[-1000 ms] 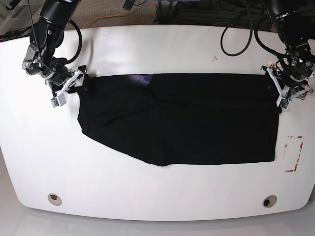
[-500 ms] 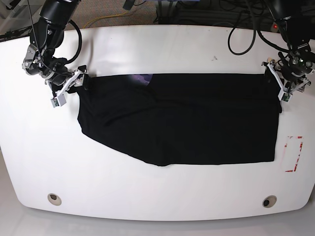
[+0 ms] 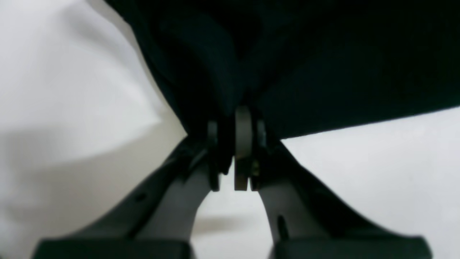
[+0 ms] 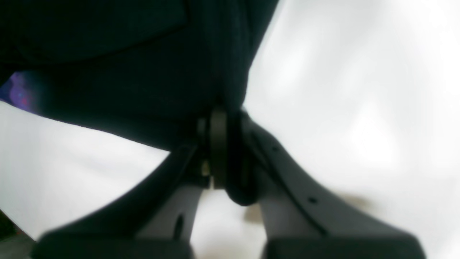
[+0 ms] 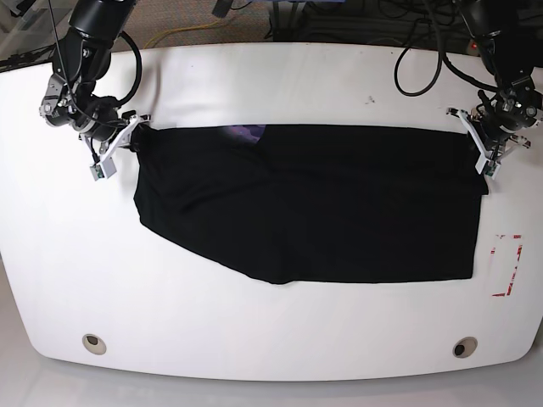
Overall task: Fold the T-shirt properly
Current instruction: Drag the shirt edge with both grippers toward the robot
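In the left wrist view, the left gripper (image 3: 235, 144) has its jaws pressed together on a bunched corner of the T-shirt (image 3: 305, 64), and black cloth spreads away ahead of the fingertips (image 3: 243, 126), with bare white worktop (image 3: 377, 172) on either side below it. In the right wrist view the right gripper (image 4: 221, 144) is likewise clenched on a corner of the T-shirt (image 4: 125, 64); a small loop of cloth bulges out below the jaws, and a blurred purple patch (image 4: 19, 91) of the print shows far off to its left.

From the base view, the T-shirt (image 5: 322, 203) lies flat on the worktop (image 5: 271, 85), stretched between the right gripper (image 5: 136, 134) and the left gripper (image 5: 478, 140), each at an upper corner. The purple print (image 5: 246, 132) sits on the top edge, nearer the right gripper. A red-and-white marking (image 5: 506, 264) lies on the worktop below the left gripper, just beside the cloth's lower corner.
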You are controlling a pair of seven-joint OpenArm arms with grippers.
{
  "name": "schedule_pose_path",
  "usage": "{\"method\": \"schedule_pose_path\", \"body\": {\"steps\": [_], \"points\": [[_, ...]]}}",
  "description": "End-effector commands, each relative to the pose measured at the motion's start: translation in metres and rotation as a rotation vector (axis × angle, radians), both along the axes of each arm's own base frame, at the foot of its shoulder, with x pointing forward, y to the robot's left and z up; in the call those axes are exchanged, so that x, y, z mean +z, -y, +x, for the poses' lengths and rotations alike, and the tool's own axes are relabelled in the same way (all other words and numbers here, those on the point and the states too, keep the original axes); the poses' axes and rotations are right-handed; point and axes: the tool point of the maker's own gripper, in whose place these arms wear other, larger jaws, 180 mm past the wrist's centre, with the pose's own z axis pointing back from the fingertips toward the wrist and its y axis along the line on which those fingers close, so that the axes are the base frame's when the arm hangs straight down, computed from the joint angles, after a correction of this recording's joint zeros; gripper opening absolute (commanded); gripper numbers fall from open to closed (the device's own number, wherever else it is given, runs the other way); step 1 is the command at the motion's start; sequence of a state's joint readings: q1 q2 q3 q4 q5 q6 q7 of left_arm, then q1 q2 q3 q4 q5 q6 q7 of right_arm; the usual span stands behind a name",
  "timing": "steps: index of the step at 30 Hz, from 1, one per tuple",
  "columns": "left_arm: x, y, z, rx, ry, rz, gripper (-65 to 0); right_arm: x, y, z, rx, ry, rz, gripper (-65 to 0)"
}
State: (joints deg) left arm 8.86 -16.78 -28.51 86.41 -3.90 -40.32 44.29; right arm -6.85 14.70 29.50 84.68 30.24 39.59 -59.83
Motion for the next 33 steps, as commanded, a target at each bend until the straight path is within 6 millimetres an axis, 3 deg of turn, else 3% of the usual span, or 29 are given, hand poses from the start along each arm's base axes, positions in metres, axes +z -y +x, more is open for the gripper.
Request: {"method": "schedule_pose_path", "body": {"steps": [1, 9, 17, 21, 23, 25, 28, 33], "points": [[0.011, -0.016, -0.015, 0.008, -0.033, 0.083, -65.0, 0.017, 0.014, 0.001, 0.019, 0.034, -0.07, -62.6], [0.021, -0.042, -0.06, 0.069, -0.102, 0.172, -64.7, 0.025, 0.012, -0.037, 0.074, 0.013, -0.147, -62.3], [0.014, -0.047, -0.092, 0.065, -0.173, 0.191, -63.7, 0.021, 0.019, -0.072, 0.068, -0.04, -0.171, -61.7], [0.023, -0.04, -0.1, 0.033, -0.167, 0.221, -46.7, 0.023, 0.019, -0.082, 0.076, -0.047, -0.185, -48.0], [0.033, -0.036, -0.1, 0.011, -0.15, 0.243, -36.0, 0.028, 0.017, -0.084, 0.084, -0.039, -0.197, -36.8], [0.039, -0.028, -0.099, -0.002, -0.128, 0.247, -29.4, 0.033, 0.01, -0.084, 0.092, -0.019, -0.197, -28.2], [0.053, -0.02, -0.092, -0.022, -0.083, 0.266, -28.5, 0.048, 0.008, -0.082, 0.079, 0.026, -0.214, -21.7], [0.067, -0.014, -0.082, -0.044, -0.037, 0.287, -28.3, 0.057, -0.001, -0.079, 0.074, 0.065, -0.209, -21.2]]}}
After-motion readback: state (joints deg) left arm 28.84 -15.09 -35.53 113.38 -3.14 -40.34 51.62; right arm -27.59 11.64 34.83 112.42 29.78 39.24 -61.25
